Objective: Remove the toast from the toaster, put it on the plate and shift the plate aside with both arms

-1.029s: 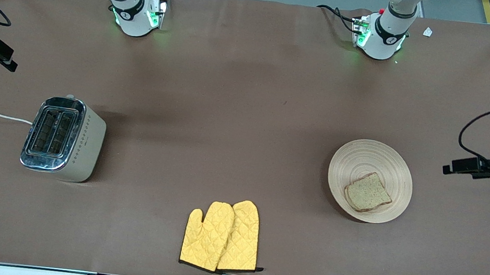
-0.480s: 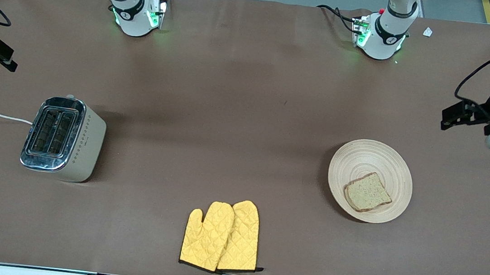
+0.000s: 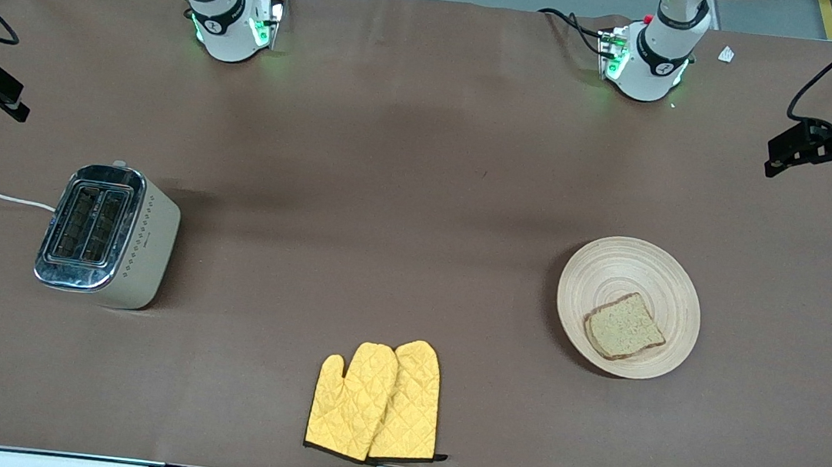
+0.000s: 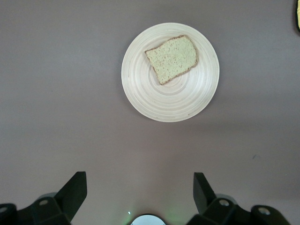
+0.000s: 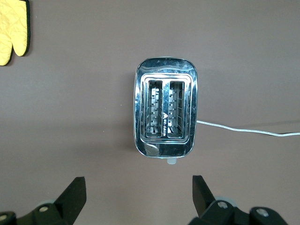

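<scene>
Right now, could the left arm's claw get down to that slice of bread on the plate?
Probably yes. The left claw is open and high over the table, and the bread lies uncovered on the plate.

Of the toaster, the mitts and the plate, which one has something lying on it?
The plate, toward the left arm's end of the table: a slice of toast lies on it. The toaster slots look empty, and the yellow mitts carry nothing.

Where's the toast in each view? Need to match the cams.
Front view: the toast lies on the plate, off its middle, on the part nearer the front camera.
Left wrist view: toast on the plate, off-centre.
Right wrist view: not in it.
Shared landmark: the plate, in the front and left wrist views.
</scene>
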Robot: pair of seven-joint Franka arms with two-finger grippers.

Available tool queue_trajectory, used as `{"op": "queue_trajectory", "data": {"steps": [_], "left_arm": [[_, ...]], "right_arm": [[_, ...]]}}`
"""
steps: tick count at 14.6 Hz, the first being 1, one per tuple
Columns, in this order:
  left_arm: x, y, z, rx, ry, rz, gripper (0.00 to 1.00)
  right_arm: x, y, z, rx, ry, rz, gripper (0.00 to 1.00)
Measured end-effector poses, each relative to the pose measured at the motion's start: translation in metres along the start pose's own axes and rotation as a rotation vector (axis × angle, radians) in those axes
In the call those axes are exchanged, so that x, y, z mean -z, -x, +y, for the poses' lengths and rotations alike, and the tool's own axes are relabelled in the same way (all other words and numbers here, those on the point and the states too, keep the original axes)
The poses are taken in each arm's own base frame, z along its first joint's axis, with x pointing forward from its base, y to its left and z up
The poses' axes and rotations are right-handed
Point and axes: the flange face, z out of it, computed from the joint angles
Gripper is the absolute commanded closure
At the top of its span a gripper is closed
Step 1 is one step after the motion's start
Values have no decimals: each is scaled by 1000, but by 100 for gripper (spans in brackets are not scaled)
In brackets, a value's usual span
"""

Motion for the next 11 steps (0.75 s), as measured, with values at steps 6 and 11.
{"op": "queue_trajectory", "data": {"steps": [6, 11], "left_arm": [[1, 6, 6, -11, -2, -6, 0], [8, 3, 2, -3, 1, 11, 0]], "right_arm": [[0, 0, 0, 0, 0, 0, 0], [0, 0, 0, 0, 0, 0, 0]]}}
